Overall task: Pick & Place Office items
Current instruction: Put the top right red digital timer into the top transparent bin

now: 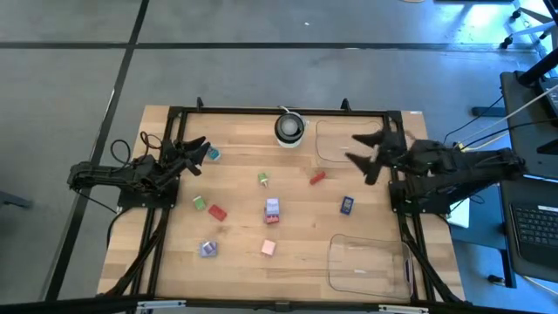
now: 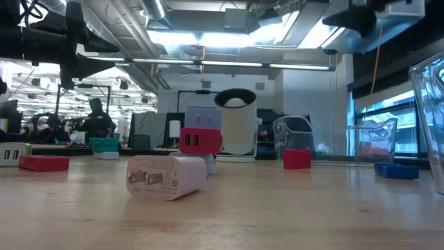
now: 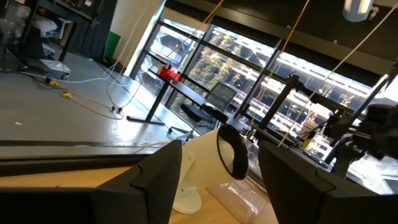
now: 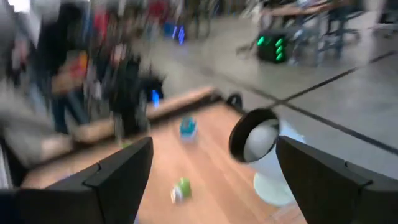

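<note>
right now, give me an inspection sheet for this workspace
surface: wooden table, black frame round it
job's things: small pieces scattered apart: teal piece, green piece, red piece, blue piece, lilac piece, pink piece, more at the left
clutter: round white-and-black object at the far edge; two clear trays, far tray and near tray, both look empty
grippers: left gripper partly open, holding nothing, by the teal piece; right gripper open over the far tray
cables: black cable looped by the left arm
surroundings: grey floor; laptop on a desk at right
</note>
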